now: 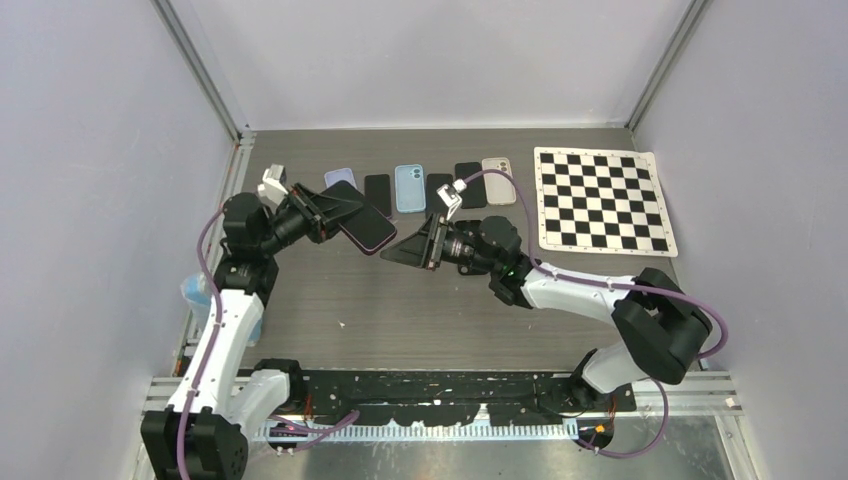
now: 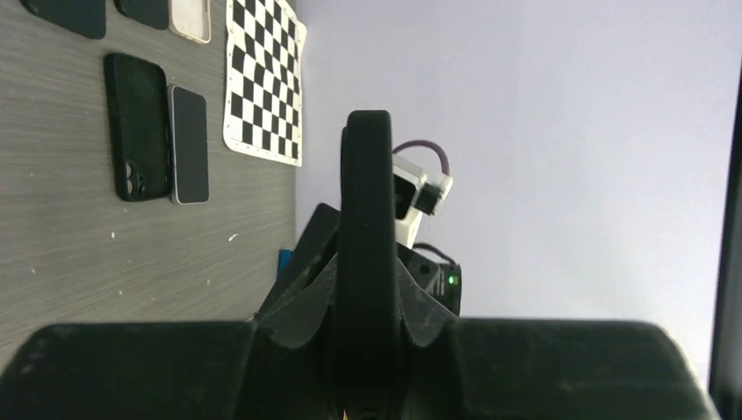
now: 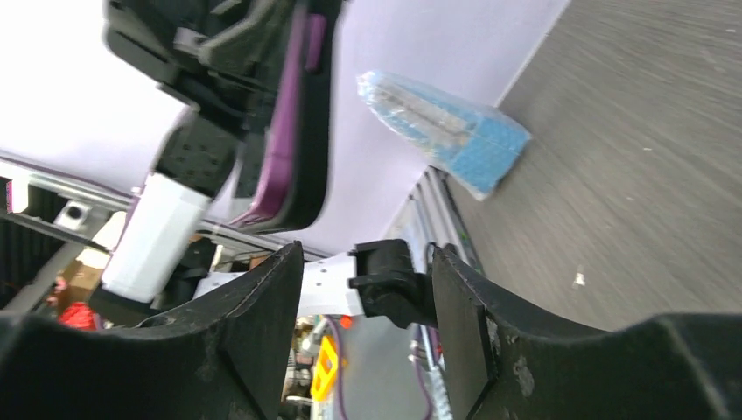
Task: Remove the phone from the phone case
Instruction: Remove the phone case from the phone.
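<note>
Black case shows edge-on in left wrist view; left pincer pinching it; right pincer spread.

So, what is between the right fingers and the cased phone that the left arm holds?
Nothing. In the top view, only a stretch of bare table shows between the right fingers and the cased phone.

Both arms bent inward, left pincer clamped tight, right pincer parted, tips facing each other.

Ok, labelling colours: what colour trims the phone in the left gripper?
Purple, on the phone; clearest in right wrist view.
</note>
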